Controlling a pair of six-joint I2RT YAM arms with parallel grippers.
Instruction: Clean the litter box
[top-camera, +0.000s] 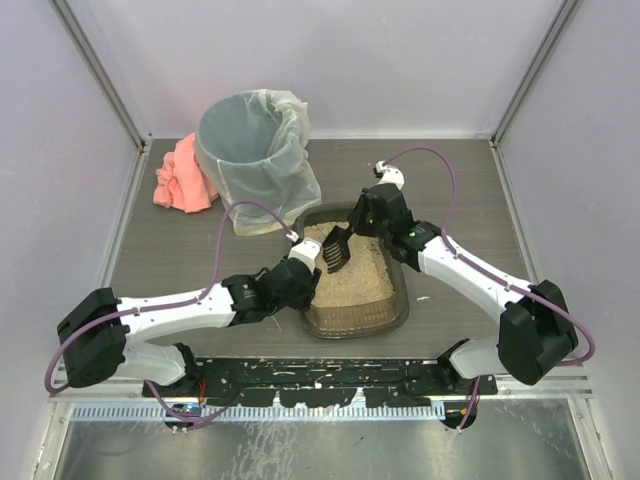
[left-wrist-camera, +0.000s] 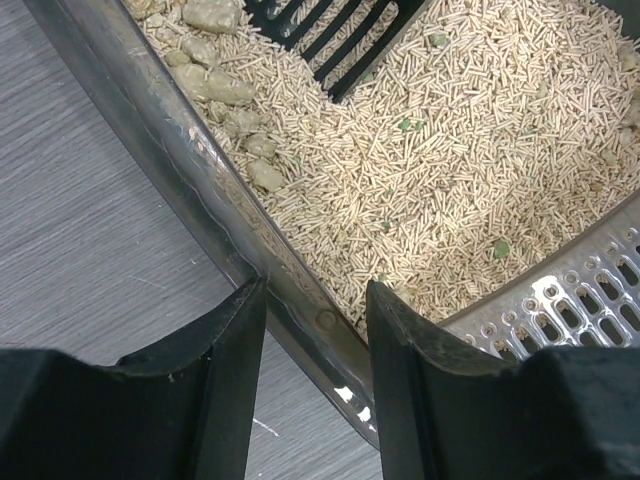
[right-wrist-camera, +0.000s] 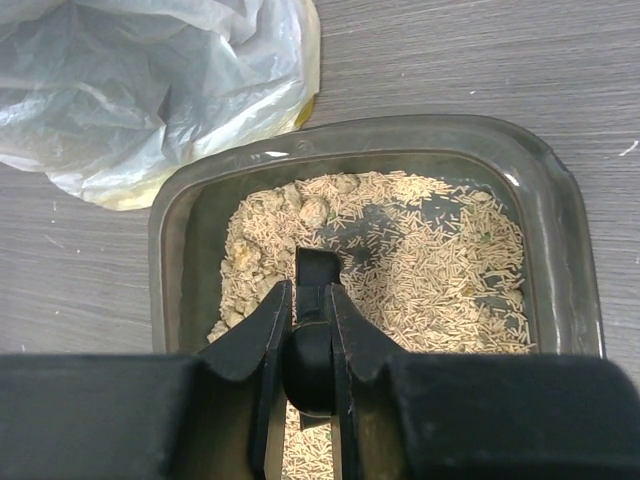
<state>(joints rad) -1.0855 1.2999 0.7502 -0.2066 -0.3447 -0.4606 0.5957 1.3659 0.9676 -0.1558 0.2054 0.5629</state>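
The litter box (top-camera: 355, 325) is a dark tray of beige pellets at the table's middle. My left gripper (top-camera: 310, 262) is at its left wall. In the left wrist view this gripper (left-wrist-camera: 315, 290) straddles the tray's rim (left-wrist-camera: 150, 120), one finger outside and one inside, both closing on the wall. My right gripper (top-camera: 365, 222) hangs over the far end, shut on the handle of a black slotted scoop (top-camera: 335, 248). The scoop (right-wrist-camera: 318, 270) points down into the litter, close to pale clumps (right-wrist-camera: 315, 210) along the wall. Its slotted blade (left-wrist-camera: 330, 30) rests on the pellets.
A round grey bin (top-camera: 250, 150) with a clear liner (right-wrist-camera: 150, 90) stands just beyond the tray's far left corner. A pink cloth (top-camera: 185, 178) lies left of the bin. A grey perforated panel (left-wrist-camera: 590, 300) shows inside the tray by my left fingers.
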